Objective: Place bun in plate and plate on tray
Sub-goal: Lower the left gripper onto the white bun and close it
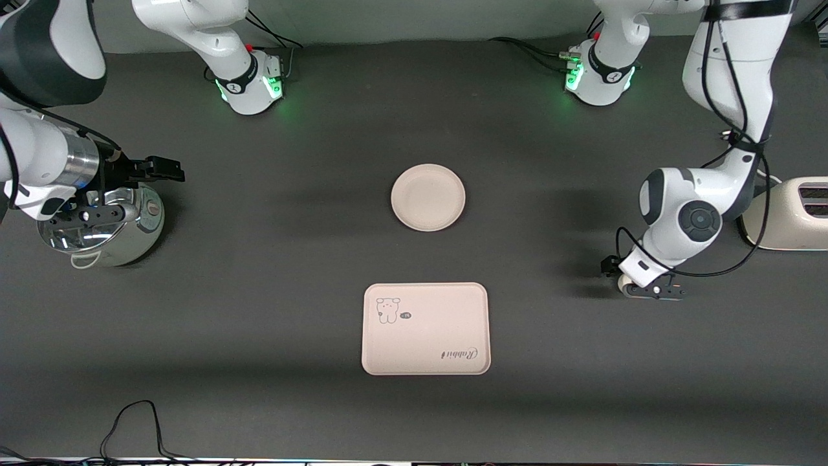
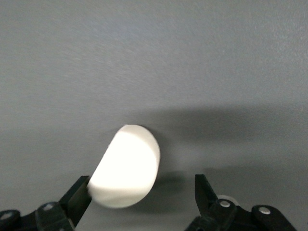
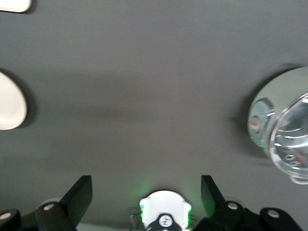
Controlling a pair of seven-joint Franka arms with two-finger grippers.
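Front view: the plate (image 1: pixel 428 197) sits mid-table (image 1: pixel 259 323); the tray (image 1: pixel 425 328) lies nearer the camera. The left gripper (image 1: pixel 637 288) is low at the bun (image 1: pixel 625 283), near a toaster (image 1: pixel 792 213). The right gripper (image 1: pixel 162 169) waits over a shiny pot (image 1: pixel 103 226).
Left wrist view: fingers (image 2: pixel 77 199) spread wide around the bun (image 2: pixel 126 166), one touching it.
Right wrist view: fingers (image 3: pixel 79 197) spread apart, holding nothing.

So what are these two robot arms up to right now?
The left gripper is down at the table near the toaster, open, with the bun between its fingers but not yet gripped. The plate sits empty mid-table, and the tray lies bare, nearer the front camera. The right gripper waits, open, over a shiny pot.
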